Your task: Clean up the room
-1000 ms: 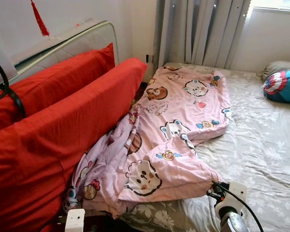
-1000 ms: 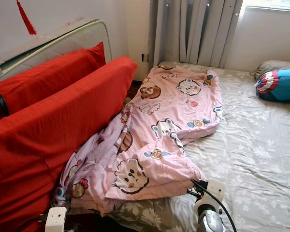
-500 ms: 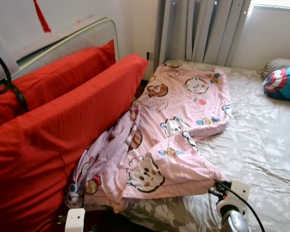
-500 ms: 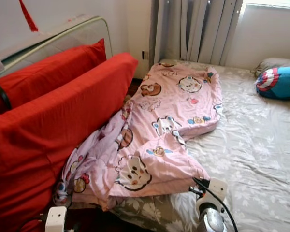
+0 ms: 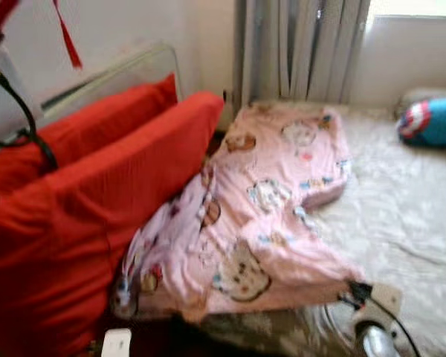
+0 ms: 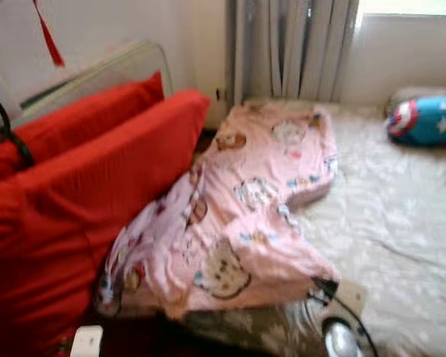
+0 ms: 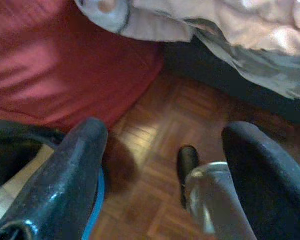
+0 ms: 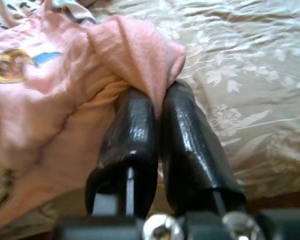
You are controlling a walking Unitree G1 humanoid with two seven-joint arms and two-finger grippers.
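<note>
Pink cartoon-print blanket (image 5: 267, 216) crumpled on bed (image 5: 401, 216), near corner pinched by right gripper (image 8: 157, 107). Left gripper (image 7: 162, 165) spread, over wood floor (image 7: 160, 150).

pink quilt (image 6: 260, 201) on bed (image 6: 401, 223) | red cushions (image 6: 82, 201) beside

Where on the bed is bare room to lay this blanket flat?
Bare sheet lies between the pink blanket and the blue pillow, toward the window. It is crowded where the blanket bunches against the red cushions. The right gripper pinches a blanket corner.
</note>
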